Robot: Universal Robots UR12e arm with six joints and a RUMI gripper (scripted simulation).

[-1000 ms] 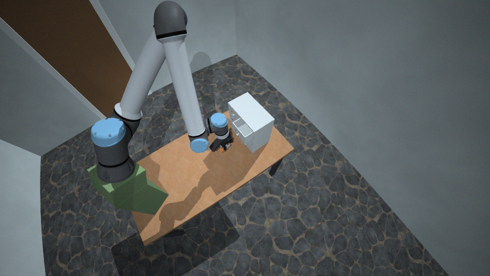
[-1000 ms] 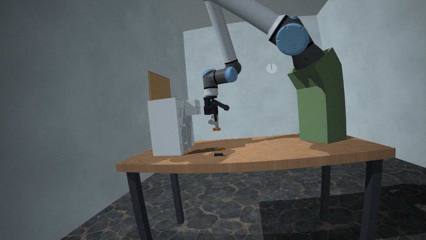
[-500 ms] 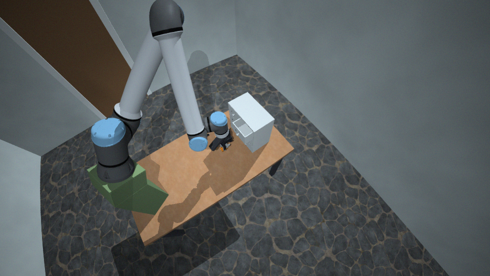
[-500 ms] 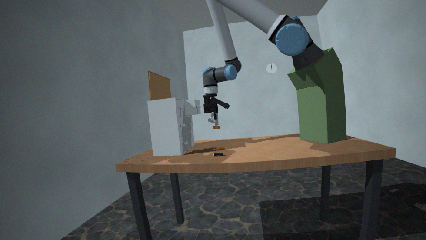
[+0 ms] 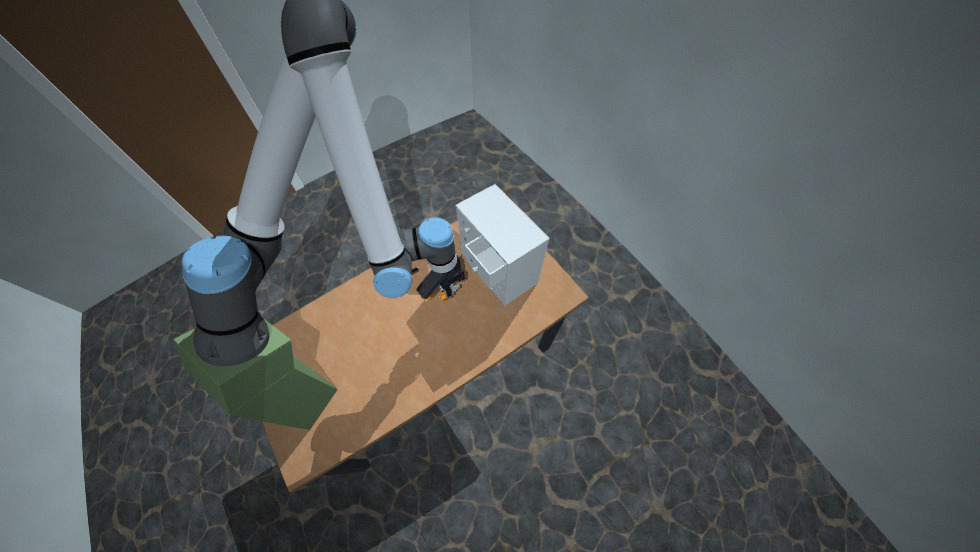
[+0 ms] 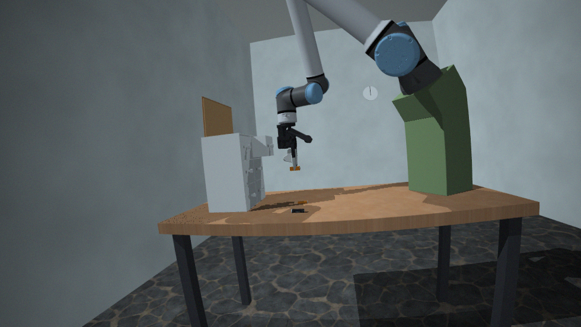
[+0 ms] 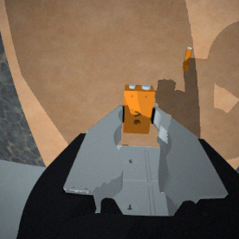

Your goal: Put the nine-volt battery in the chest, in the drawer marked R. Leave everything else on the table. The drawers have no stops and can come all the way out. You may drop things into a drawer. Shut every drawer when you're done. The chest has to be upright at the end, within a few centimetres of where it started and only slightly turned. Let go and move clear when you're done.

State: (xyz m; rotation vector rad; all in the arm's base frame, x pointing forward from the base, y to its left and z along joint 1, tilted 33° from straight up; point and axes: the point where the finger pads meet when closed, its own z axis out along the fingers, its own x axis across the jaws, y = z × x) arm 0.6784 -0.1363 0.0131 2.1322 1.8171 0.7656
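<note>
Wooden table (image 6: pixel 406 211) on stone-patterned floor (image 6: pixel 309 284), grey walls, tool (image 7: pixel 138 119) clamped on orange nine-volt battery (image 7: pixel 138 108), perhaps beside chest (image 6: pixel 225 174)

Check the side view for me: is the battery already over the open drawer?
No. The gripper holds the orange battery in the air beside the chest, below and short of the open drawer.

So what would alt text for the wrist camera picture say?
The gripper holds an orange nine-volt battery between grey fingers, above a brown table. A small orange cylindrical thing lies on the table further off.
</note>
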